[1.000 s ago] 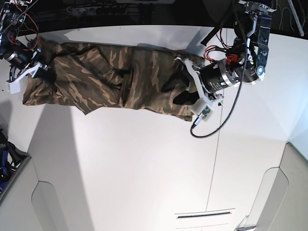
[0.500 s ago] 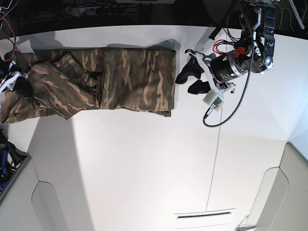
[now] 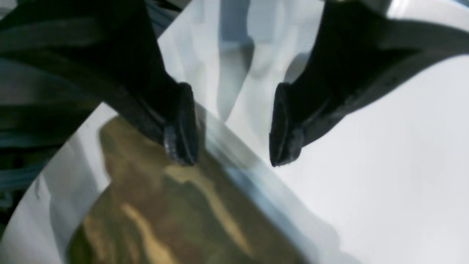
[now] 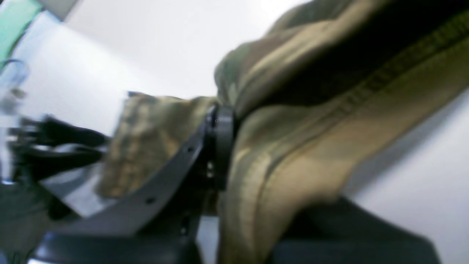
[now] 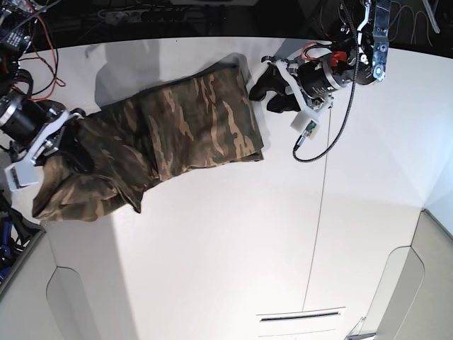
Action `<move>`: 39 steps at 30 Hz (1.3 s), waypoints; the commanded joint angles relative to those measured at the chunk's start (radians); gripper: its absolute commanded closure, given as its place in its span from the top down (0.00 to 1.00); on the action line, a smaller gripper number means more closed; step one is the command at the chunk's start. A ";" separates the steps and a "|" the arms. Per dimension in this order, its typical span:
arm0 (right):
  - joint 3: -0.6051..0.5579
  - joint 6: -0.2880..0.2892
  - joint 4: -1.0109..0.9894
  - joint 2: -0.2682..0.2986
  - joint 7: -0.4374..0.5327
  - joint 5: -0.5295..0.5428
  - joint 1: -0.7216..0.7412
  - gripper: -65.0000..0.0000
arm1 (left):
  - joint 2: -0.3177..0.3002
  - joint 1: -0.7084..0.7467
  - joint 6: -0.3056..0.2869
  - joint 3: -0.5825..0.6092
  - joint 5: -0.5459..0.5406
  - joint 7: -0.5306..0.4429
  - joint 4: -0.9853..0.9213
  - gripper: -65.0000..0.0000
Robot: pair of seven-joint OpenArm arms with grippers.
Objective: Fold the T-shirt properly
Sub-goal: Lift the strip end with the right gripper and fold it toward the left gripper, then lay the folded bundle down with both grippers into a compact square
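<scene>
The camouflage T-shirt (image 5: 191, 131) stretches as a long folded strip slanting across the white table (image 5: 233, 241), from the near left to the far right, with its left part held up off the table and its right part lying on it. My right gripper (image 5: 73, 146) is at the strip's left end and is shut on the T-shirt. In the right wrist view the T-shirt (image 4: 315, 146) drapes over the right gripper (image 4: 228, 123), with a hem seam showing. My left gripper (image 5: 267, 92) hangs open just beyond the strip's right end. In the left wrist view the left gripper (image 3: 232, 148) has bare table between its fingers, and the T-shirt (image 3: 165, 216) lies below them.
A black cable (image 5: 322, 138) loops from the left arm over the table. Wires and dark equipment (image 5: 134, 14) line the far edge. Grey panels (image 5: 28, 297) border the near left and right corners. A blue object (image 5: 6, 234) sits at the left edge.
The left gripper stayed open and shifted a little near the shirt's right end. The right gripper lifted the left end, so it now hangs above the table.
</scene>
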 commanded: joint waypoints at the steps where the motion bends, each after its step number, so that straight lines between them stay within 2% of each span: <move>1: -0.026 0.003 0.018 -0.002 0.029 0.010 0.011 0.00 | 0.010 -0.003 -0.004 0.000 -0.018 -0.010 0.000 0.54; 8: -0.329 -0.001 0.018 -0.071 0.090 -0.132 0.011 0.00 | 0.038 -0.003 -0.004 0.000 -0.030 -0.013 -0.023 0.54; 9: -0.378 -0.001 0.018 -0.076 0.099 -0.161 0.011 0.03 | 0.038 -0.003 -0.005 0.000 -0.029 -0.013 -0.023 0.54; 11: -0.478 -0.008 0.018 -0.082 0.124 -0.243 0.011 0.28 | 0.038 -0.003 -0.005 0.000 -0.033 -0.013 -0.023 0.54; 13: -0.575 -0.008 0.017 -0.082 0.169 -0.336 0.011 0.46 | 0.038 -0.005 -0.005 0.000 -0.040 -0.013 -0.023 0.54; 14: -0.620 -0.008 0.016 -0.082 0.192 -0.378 0.011 0.50 | 0.038 -0.006 -0.005 0.000 -0.041 -0.013 -0.023 0.54; 16: -0.696 -0.009 0.016 -0.082 0.217 -0.436 0.011 0.51 | 0.038 -0.006 -0.005 0.000 -0.041 -0.013 -0.023 0.54; 20: -0.799 -0.026 0.016 -0.082 0.232 -0.475 0.014 0.51 | 0.038 -0.006 -0.004 0.000 -0.040 -0.012 -0.023 0.54; 23: -0.832 -0.035 0.016 -0.086 0.232 -0.474 0.029 0.51 | 0.037 -0.005 -0.004 0.000 -0.040 -0.011 -0.023 0.54; 30: -0.829 -0.035 0.016 -0.103 0.231 -0.489 0.060 0.51 | 0.037 -0.005 -0.008 -0.034 -0.041 -0.005 -0.013 0.53; 35: -0.776 -0.045 0.016 -0.103 0.232 -0.496 0.098 0.51 | 0.037 -0.003 -0.008 -0.149 -0.041 0.018 0.049 0.35; 39: -0.690 -0.077 0.016 -0.103 0.237 -0.496 0.131 0.51 | 0.031 -0.003 -0.018 -0.256 -0.043 0.033 0.130 0.33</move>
